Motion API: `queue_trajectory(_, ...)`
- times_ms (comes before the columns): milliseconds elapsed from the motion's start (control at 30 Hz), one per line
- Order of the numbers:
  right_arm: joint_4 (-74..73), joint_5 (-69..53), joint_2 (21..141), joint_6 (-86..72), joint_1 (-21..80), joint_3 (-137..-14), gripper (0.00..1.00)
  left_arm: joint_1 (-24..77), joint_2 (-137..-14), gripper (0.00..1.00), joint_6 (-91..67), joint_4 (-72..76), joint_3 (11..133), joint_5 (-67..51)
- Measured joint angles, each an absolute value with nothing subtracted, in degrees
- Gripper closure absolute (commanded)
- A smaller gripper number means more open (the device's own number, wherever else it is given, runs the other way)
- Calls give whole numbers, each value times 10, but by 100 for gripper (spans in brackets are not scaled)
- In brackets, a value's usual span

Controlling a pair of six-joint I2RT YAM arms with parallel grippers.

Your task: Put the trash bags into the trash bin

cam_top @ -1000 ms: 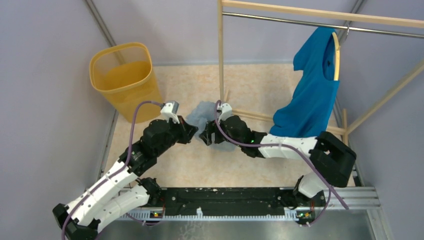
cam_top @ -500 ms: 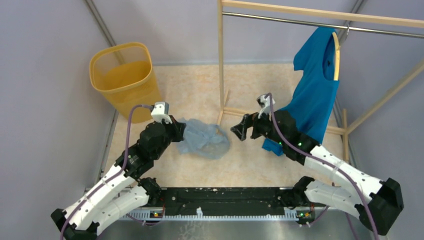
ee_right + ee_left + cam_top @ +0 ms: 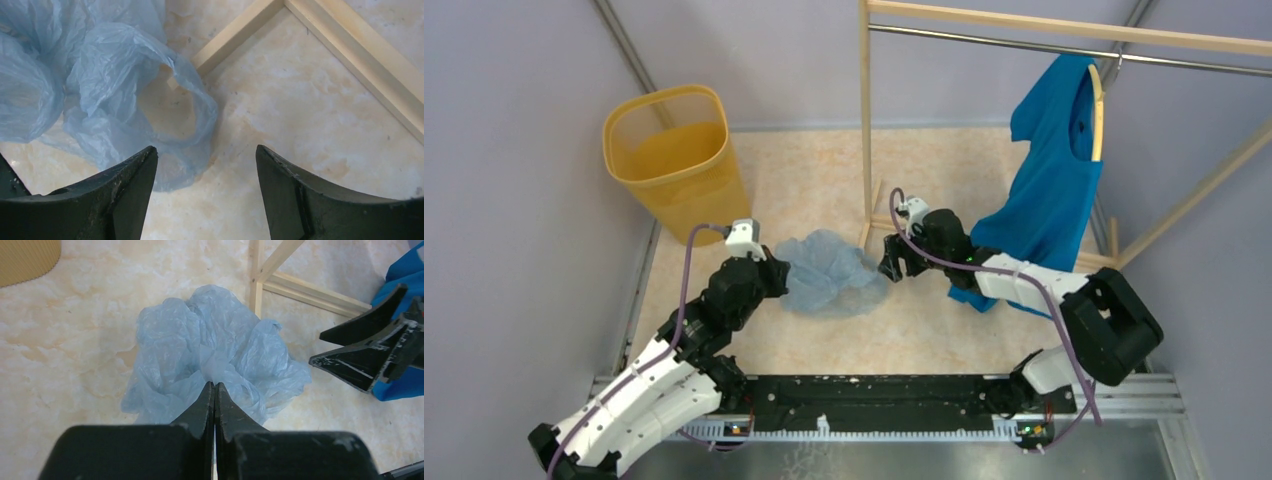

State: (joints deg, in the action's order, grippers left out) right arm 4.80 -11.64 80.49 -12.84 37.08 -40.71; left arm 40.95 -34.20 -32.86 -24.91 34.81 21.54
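The pale blue-grey trash bag (image 3: 829, 272) lies crumpled on the floor between the arms; it also shows in the left wrist view (image 3: 210, 352) and the right wrist view (image 3: 100, 85). My left gripper (image 3: 781, 272) is shut on the bag's near-left edge, its tips (image 3: 214, 386) pinched into the film. My right gripper (image 3: 896, 262) is open and empty just right of the bag, its fingers (image 3: 135, 170) hovering over the bag's right edge and bare floor. The yellow mesh trash bin (image 3: 672, 160) stands upright at the far left.
A wooden clothes rack (image 3: 865, 120) stands behind the bag, its base bars (image 3: 350, 55) on the floor close to my right gripper. A bright blue shirt (image 3: 1049, 190) hangs on the rack at right. Grey walls enclose the floor.
My right gripper swung out right and has come back beside the bag, open. My left gripper pulled back slightly, still holding the bag, which spread on the floor.
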Motion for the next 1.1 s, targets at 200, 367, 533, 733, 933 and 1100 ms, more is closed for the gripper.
queue_trajectory(200,108,-112,890,-101,386,-447,38,409,-331,100,-331,-249,348,220)
queue_trajectory(367,133,-104,925,-100,386,-474,39,409,-331,100,-331,-249,348,219)
queue_trajectory(533,175,-135,951,-96,387,-482,38,409,-328,100,-331,-250,348,219)
queue_trajectory(733,188,-137,1010,-87,409,-490,45,409,-327,100,-331,-250,345,219)
queue_trajectory(933,208,-119,1045,-88,422,-510,69,409,-321,100,-335,-251,336,219)
queue_trajectory(1100,210,-91,1034,-101,427,-510,99,409,-314,100,-342,-260,335,222)
